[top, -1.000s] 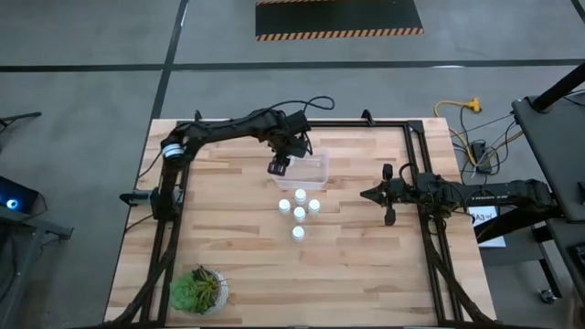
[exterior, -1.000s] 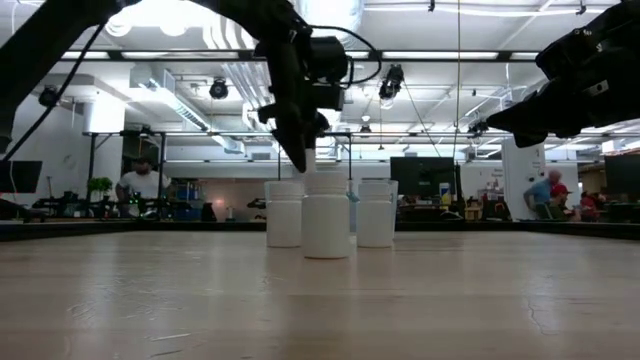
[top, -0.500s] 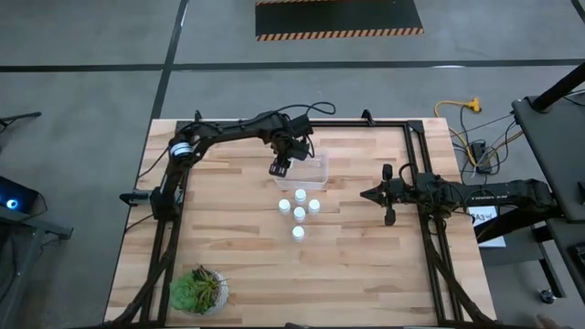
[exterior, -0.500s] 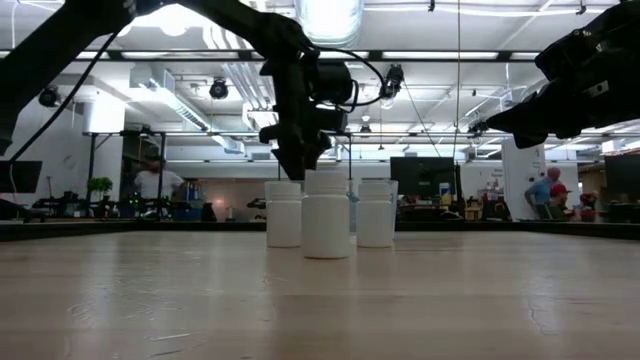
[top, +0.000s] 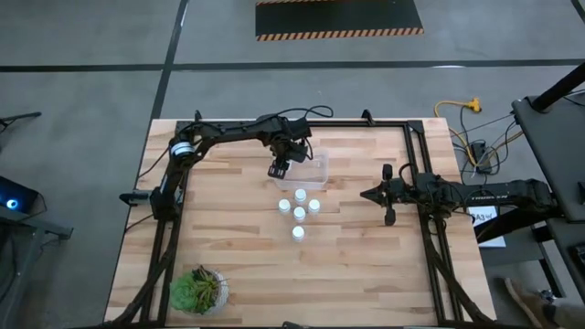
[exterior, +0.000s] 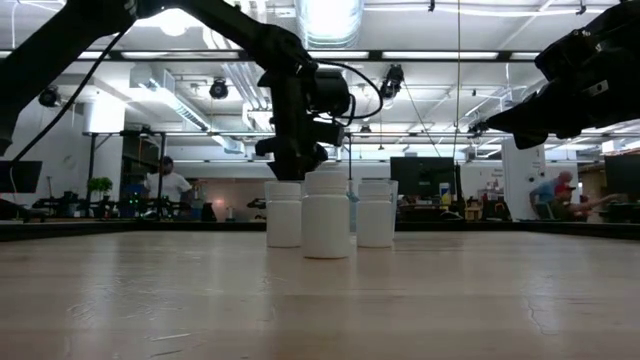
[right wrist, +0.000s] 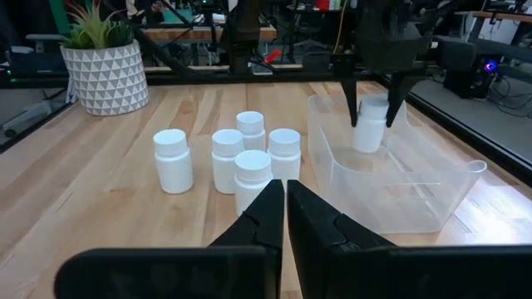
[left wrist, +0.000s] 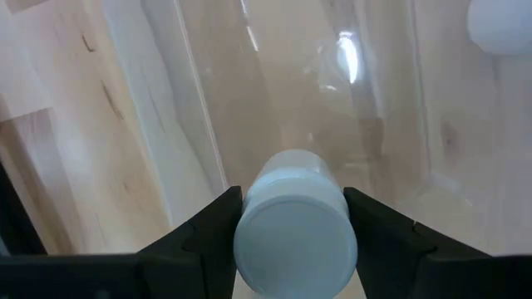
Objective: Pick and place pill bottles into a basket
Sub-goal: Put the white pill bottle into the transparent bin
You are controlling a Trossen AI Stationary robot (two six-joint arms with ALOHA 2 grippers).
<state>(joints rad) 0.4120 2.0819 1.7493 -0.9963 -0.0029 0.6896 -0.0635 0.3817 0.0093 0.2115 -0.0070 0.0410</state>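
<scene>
My left gripper is shut on a white pill bottle at the left end of the clear basket, fingers pointing down. The bottle's lower part sits inside the basket walls. Whether its bottom rests on the basket floor I cannot tell. Several more white bottles stand upright in a cluster on the wood table just in front of the basket; they also show in the right wrist view. My right gripper is shut and empty, held above the table's right side. My left gripper pinches the bottle between its two fingers, one on each side at the cap and neck. The fingers come from above, pointing down. The bottle stays upright, its lower half inside the basket.
A green potted plant stands at the near left corner of the table. Black frame rails run along the table's sides. Bare wood lies near the front and right of the bottle cluster. People move in the room beyond the table.
My left gripper has sunk a little over the basket's left end with the bottle, and its wrist has straightened from a slant toward pointing straight down. The bottles on the table have stayed where they were.
</scene>
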